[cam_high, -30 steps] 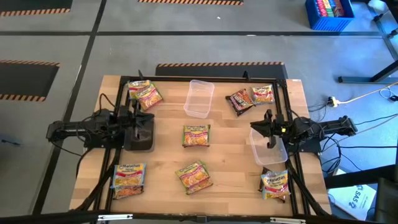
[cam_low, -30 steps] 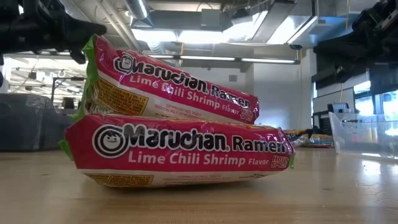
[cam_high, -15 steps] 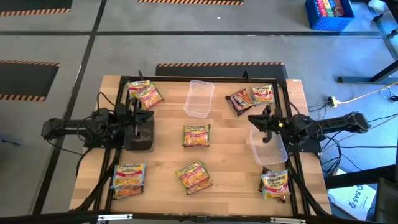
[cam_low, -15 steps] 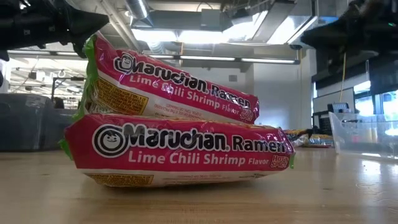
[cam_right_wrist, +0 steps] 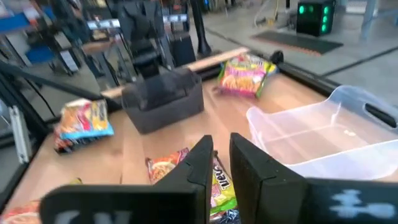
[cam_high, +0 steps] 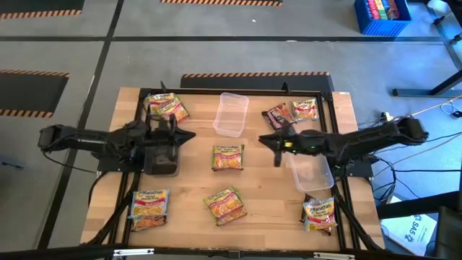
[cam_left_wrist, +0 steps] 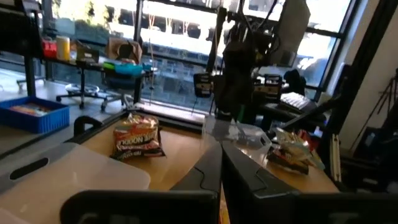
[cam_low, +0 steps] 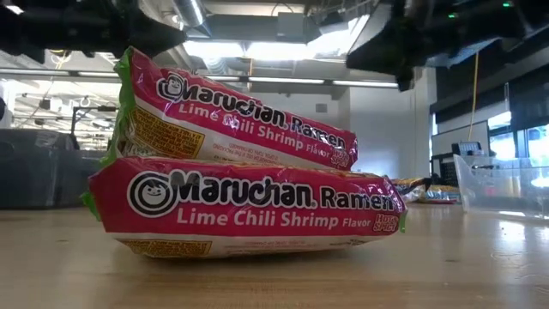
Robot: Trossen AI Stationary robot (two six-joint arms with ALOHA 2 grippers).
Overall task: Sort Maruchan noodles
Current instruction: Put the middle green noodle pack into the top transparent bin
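Several Maruchan noodle packets lie flat on the wooden table. Two overlap at the far left (cam_high: 168, 107). A single one lies in the middle (cam_high: 228, 157), and stacks of two near the middle (cam_high: 225, 204), near left (cam_high: 149, 208) and near right (cam_high: 319, 213). At the far right are a dark brown one (cam_high: 278, 115) and a light one (cam_high: 305, 110). My left gripper (cam_high: 189, 136) (cam_left_wrist: 221, 163) hangs shut above the table, left of the middle. My right gripper (cam_high: 261, 141) (cam_right_wrist: 222, 155) hangs above the table right of the middle packet, its fingers a narrow gap apart with nothing between them.
One clear plastic tub (cam_high: 231, 113) stands at the far middle, another (cam_high: 310, 170) under my right arm. A black open tub sits below my left arm. In the low view two stacked pink packets (cam_low: 249, 202) fill the foreground, the upper leaning on the lower.
Both arms have stretched toward the table's middle. My left gripper has gone a little toward the right edge, and my right gripper has gone farther toward the left edge, past its tub. No packet or tub has moved.
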